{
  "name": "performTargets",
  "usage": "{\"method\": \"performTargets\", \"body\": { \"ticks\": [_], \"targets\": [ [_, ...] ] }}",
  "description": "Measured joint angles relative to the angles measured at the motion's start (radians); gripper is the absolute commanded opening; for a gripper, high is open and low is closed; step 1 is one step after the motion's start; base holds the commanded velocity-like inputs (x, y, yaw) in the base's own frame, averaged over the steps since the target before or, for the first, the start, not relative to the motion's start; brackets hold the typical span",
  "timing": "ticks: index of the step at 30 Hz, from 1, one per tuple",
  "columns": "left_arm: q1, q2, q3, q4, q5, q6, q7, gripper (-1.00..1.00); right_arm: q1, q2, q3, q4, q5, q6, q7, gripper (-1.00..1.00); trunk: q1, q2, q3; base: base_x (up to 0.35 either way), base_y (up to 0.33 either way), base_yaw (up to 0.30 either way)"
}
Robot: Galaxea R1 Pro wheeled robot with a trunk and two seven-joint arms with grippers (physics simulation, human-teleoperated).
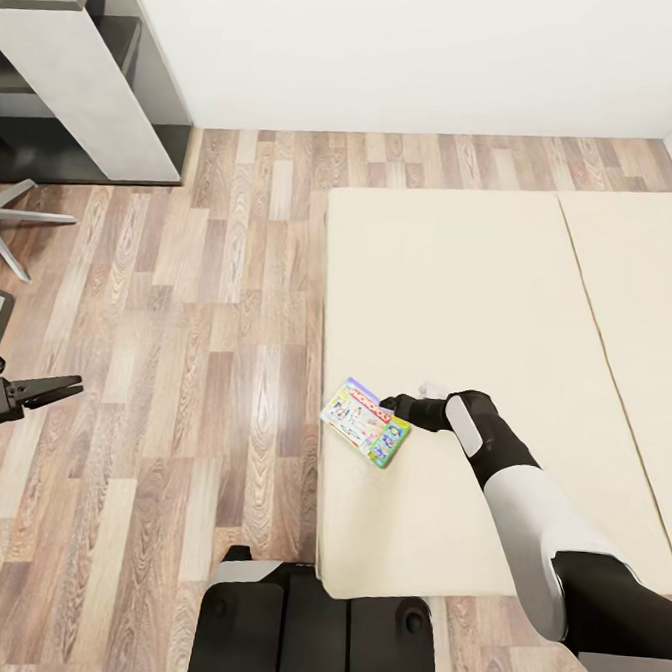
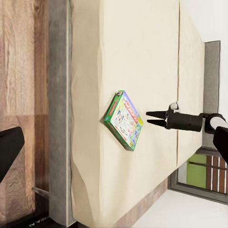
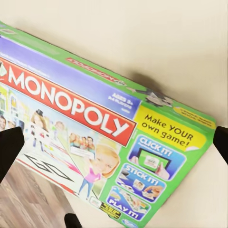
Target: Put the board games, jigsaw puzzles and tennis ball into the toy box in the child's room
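One of the board games, a green-edged Monopoly box (image 1: 365,421) (image 2: 124,119) (image 3: 99,128), lies on the bed (image 1: 460,285) at the mattress's left edge. No corner of the box pokes out over the wood floor. My right gripper (image 1: 399,409) (image 2: 148,118) hovers low over the mattress just right of the box. It is open, its fingertips are a short gap from the box's side, and nothing is between them. My left gripper (image 1: 60,390) is open over the floor far to the left. The toy box, jigsaw puzzles and tennis ball are out of view.
A light-grey table top with a dark frame (image 1: 83,88) stands at the back left, with chair legs (image 1: 13,218) below it. Wood floor (image 1: 217,318) runs between the table and the bed. My dark base (image 1: 315,635) is close to the bed's near corner.
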Motion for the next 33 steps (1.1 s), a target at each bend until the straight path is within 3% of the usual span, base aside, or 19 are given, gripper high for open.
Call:
{"method": "performTargets", "body": {
  "ticks": [33],
  "targets": [
    [0.000,0.000,0.000,0.000,0.000,0.000,0.000,1.00,0.000,-0.012,-0.002,0.014,-0.002,-0.003,-0.002,1.00,0.000,0.000,0.000,0.000,0.005,0.000]
  ]
}}
